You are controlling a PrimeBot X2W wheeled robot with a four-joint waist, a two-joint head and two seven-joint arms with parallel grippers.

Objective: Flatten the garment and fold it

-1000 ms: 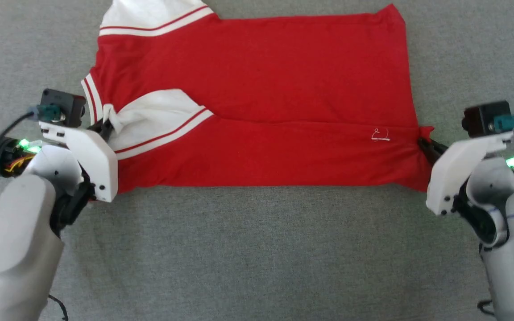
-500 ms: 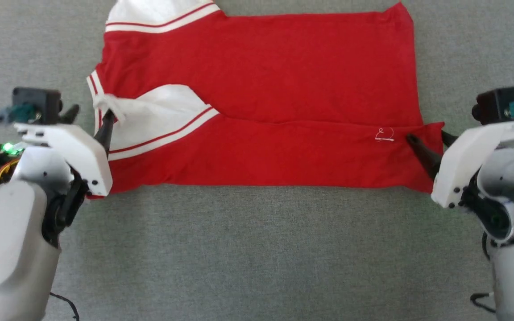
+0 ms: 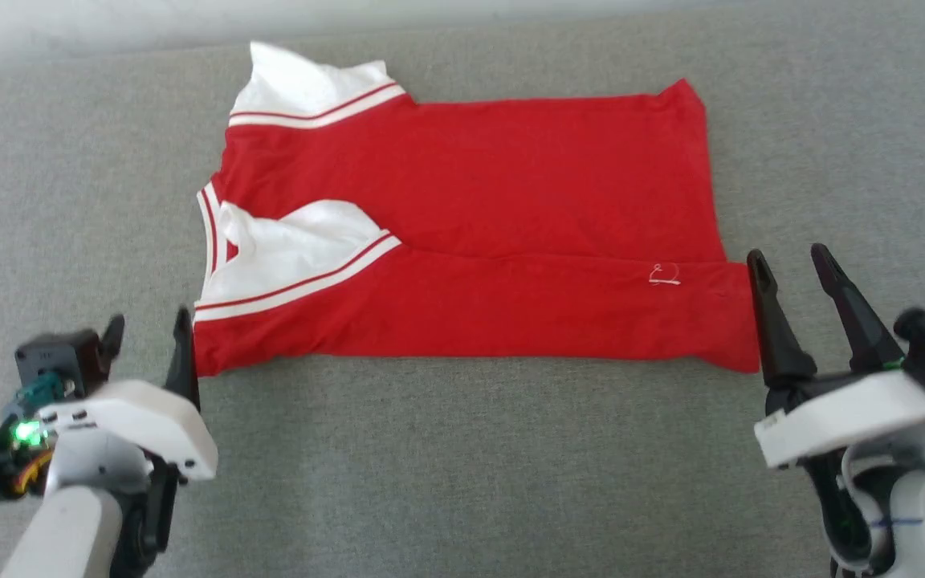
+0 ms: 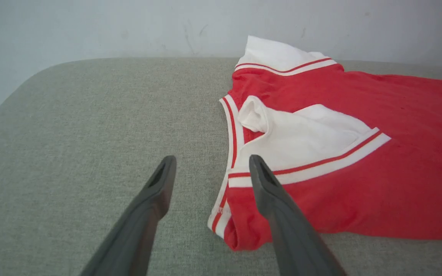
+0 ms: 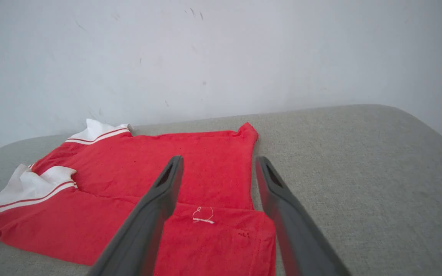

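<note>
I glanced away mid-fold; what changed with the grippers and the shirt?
Both let go: the left gripper released the white sleeve, the right gripper the hem edge, and both pulled back toward the robot, jaws open. The garment stayed folded over on the grey surface.

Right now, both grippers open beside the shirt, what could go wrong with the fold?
1. The folded-in white sleeve is bunched at its tip; the next fold would likely press that crease in.
2. The right gripper is well above the garment hem corner; a careless move down could snag it and drag the flap open.
3. The flap's hem end sticks out past the layer beneath, so edges may end up skewed.
</note>
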